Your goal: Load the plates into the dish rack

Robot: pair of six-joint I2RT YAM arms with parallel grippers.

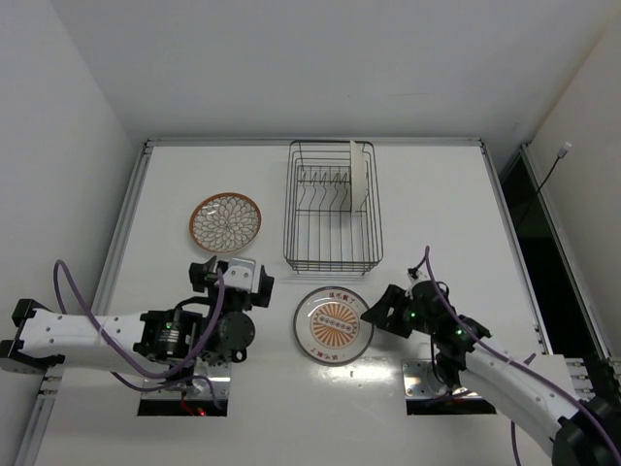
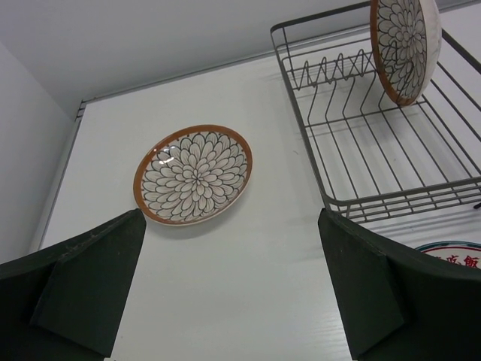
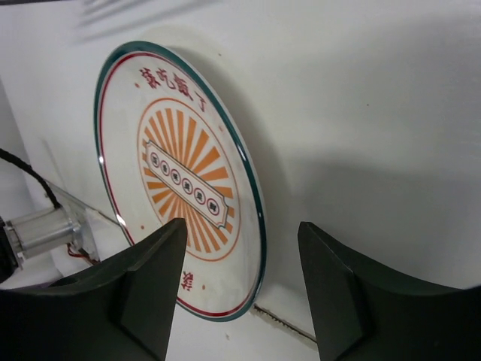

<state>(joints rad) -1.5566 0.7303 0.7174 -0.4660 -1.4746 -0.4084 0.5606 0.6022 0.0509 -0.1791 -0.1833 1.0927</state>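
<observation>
One petal-pattern plate [image 1: 225,222] lies flat on the table left of the black wire dish rack [image 1: 333,209]. A second petal plate [image 1: 360,175] stands upright in the rack's far right corner. The white plate with the orange sunburst [image 1: 334,325] lies flat in front of the rack. My left gripper [image 1: 231,266] is open and empty, near the flat petal plate [image 2: 193,174] and pointing towards it. My right gripper [image 1: 376,313] is open at the sunburst plate's right rim. In the right wrist view the rim of that plate [image 3: 180,180] lies between the fingers [image 3: 143,286], not clamped.
The rack [image 2: 391,150] shows a row of upright dividers, free to the left of the standing plate [image 2: 402,45]. A raised frame [image 1: 310,143] borders the table's far and side edges. Purple cables [image 1: 73,291] trail along both arms.
</observation>
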